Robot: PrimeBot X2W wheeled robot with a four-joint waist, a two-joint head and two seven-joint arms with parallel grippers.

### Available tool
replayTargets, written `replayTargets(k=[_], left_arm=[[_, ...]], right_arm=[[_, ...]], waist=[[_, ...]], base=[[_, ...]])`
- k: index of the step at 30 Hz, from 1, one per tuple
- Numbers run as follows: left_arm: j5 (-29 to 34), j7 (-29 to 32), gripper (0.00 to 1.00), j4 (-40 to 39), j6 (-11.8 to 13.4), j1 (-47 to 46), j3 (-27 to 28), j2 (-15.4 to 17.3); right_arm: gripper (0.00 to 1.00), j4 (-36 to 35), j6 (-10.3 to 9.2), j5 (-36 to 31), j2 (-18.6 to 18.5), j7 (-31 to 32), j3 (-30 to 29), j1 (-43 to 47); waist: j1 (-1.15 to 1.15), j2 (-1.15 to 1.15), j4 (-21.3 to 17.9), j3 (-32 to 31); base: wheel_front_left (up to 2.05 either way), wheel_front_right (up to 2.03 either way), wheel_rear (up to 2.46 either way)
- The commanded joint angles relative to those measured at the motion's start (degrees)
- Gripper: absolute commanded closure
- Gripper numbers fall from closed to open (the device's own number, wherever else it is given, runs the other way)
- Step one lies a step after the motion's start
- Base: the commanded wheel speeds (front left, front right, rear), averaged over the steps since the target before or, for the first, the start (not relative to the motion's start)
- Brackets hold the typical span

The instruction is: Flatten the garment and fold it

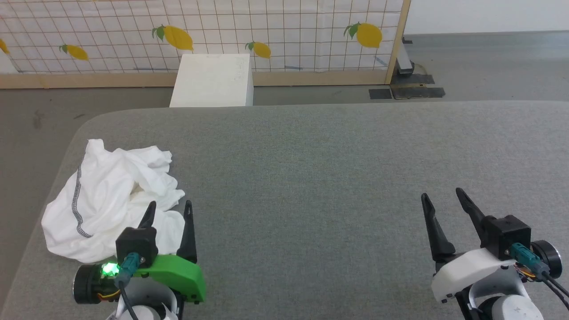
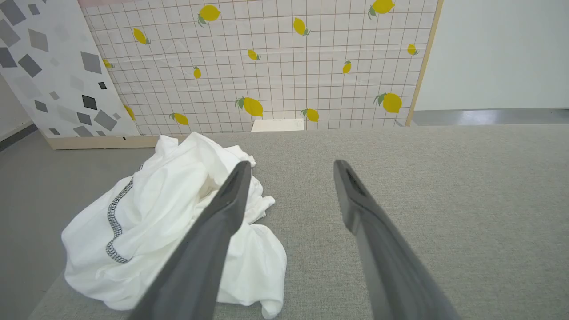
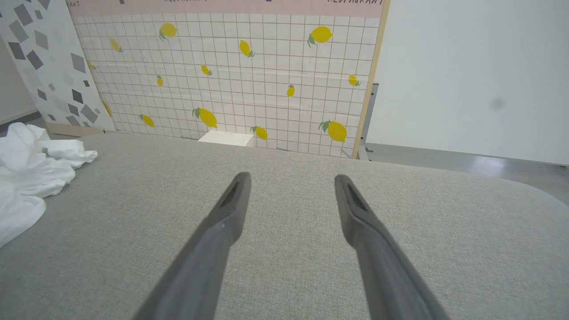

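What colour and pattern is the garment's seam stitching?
Dark grey zigzag stitching on the plain white garment; it shows best in the left wrist view.

Head view looks down on grey table (image 1: 311, 178); both wrist views low, facing lemon screen (image 2: 266, 66); all share garment (image 1: 106, 195).

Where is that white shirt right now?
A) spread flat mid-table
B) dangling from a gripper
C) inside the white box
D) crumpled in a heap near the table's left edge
D: the garment lies bunched on the table near its left edge.
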Motion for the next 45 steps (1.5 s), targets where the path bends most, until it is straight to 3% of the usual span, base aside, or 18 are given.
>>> replayTargets(k=[1,21,45], left_arm=[[-0.5,-0.6,0.00,0.2,0.3,0.4,-0.3,0.0],[-2.3,-2.9,0.00,0.7,1.4,1.0,-1.1,-0.1],[-4.0,-5.8,0.00,0.2,3.0,3.5,-0.2,-0.1]], right_arm=[[0.00,0.4,-0.01,0.8,0.0,-0.6,-0.2,0.9],[0.00,1.8,-0.03,3.0,0.0,-2.9,-0.2,2.0],[0.00,3.9,-0.04,6.2,0.0,-5.8,1.0,3.5]], waist=[[0.00,0.00,0.0,0.0],[0.00,0.00,2.4,-0.2],[0.00,0.00,11.6,-1.1]], base=[[0.00,0.00,0.00],[0.00,0.00,0.00],[0.00,0.00,0.00]])
